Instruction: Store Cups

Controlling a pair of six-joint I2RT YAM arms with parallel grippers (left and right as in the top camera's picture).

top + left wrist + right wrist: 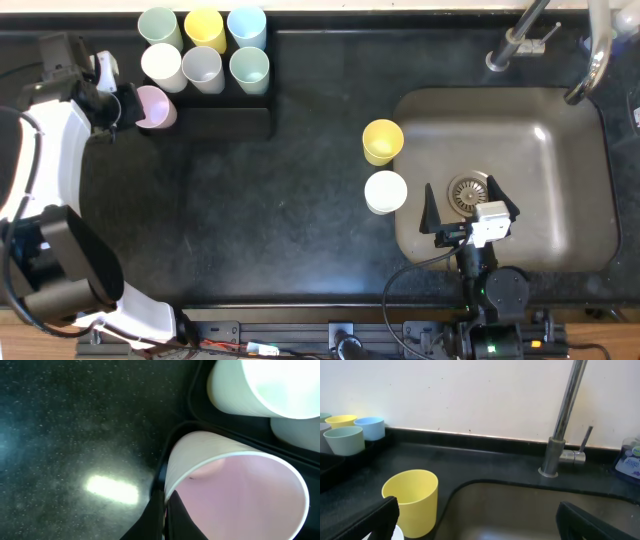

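Observation:
A black tray point(240, 122) at the back left holds several upright cups in pastel colours. At the tray's left end a pink cup point(157, 107) stands tilted, and my left gripper point(127, 105) is shut on its rim. In the left wrist view the pink cup point(235, 490) has one finger inside its wall and one outside, where my left gripper point(164, 510) pinches it. A yellow cup point(382, 140) and a white cup point(385, 191) stand on the counter just left of the sink. My right gripper point(468, 205) hangs open over the sink, with the yellow cup point(412, 500) ahead to its left.
The steel sink point(560, 130) takes up the right side, with a faucet point(520, 35) behind it. A blue soap bottle point(629, 462) stands beside the faucet point(565, 425). Dark counter point(280, 230) lies between tray and sink.

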